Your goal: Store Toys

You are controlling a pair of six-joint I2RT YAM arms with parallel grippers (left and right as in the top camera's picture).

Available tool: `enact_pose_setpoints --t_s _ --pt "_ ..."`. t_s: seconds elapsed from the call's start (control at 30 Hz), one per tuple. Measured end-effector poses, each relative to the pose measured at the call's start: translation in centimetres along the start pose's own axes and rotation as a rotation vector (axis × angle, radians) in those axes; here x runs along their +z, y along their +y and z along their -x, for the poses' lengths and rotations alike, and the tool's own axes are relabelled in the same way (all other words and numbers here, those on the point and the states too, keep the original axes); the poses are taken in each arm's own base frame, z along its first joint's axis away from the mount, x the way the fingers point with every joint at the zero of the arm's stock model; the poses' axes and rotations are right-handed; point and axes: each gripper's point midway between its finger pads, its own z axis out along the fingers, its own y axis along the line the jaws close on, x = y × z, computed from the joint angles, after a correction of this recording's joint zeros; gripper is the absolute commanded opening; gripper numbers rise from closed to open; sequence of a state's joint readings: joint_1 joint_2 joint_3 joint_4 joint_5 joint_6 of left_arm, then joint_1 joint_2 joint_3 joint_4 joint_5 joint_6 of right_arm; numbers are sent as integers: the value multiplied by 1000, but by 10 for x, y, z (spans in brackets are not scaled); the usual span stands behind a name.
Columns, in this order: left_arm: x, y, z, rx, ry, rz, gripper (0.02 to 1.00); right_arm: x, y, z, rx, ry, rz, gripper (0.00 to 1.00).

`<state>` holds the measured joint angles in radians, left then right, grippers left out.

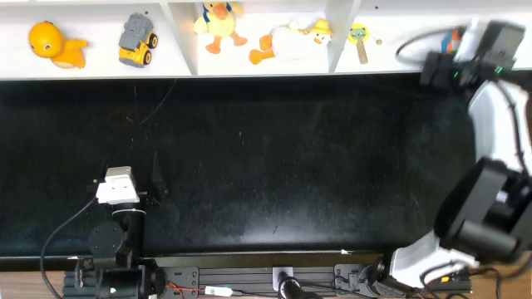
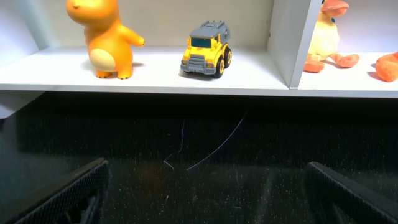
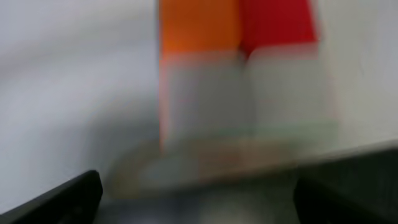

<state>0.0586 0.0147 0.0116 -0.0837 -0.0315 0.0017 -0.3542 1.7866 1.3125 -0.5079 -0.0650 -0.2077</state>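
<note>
The rounded plastic figure (image 2: 106,37) is orange with a cream belly. The small plastic toy truck (image 2: 206,48) is yellow and grey, with black wheels. The plush duck (image 2: 326,31) is pale yellow with orange feet. The shelf board (image 2: 155,78) is white and the table surface (image 2: 199,162) is black.

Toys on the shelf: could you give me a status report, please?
Left gripper open, empty, facing toy truck on shelf. Right gripper open at right bay. Nothing in the way.

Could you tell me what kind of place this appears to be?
Likely a robotics test bench: a black worktop fronting a white cubby shelf that holds a yellow truck and an orange figure.
</note>
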Motion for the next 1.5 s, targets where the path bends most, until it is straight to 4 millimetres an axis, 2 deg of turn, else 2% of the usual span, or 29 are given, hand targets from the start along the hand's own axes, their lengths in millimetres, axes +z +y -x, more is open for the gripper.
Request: enact_pose_setpoints --t_s 0.23,0.3,0.33,0.43,0.47,0.63,0.77,0.87,0.97,1.17,1.5 --pt "0 0 0 0 0 0 998 -59 17 -71 -15 -148 -41 993" --pt "0 0 0 0 -1 0 998 -70 23 -85 -23 -191 -43 993" --pt "0 0 0 0 -1 0 998 -80 35 -98 -42 -240 -28 996" --pt "0 0 0 0 -1 -1 996 -96 56 -112 -86 -360 2 996" --pt "0 0 0 0 -1 0 998 -105 72 -128 -120 -415 37 993" --pt "0 0 0 0 -2 0 998 -118 109 -162 -208 -489 142 996" --pt "0 0 0 0 -2 0 998 -123 124 -180 -247 -504 193 996" --pt "0 0 0 0 -2 0 998 -128 123 -184 -246 -559 193 996" --pt "0 0 0 0 -2 0 998 -138 121 -176 -235 -646 186 996" --pt "0 0 0 0 -2 0 998 -187 116 -142 -215 -916 168 993" --pt "0 0 0 0 -2 0 998 -184 100 -141 -204 -913 89 996"
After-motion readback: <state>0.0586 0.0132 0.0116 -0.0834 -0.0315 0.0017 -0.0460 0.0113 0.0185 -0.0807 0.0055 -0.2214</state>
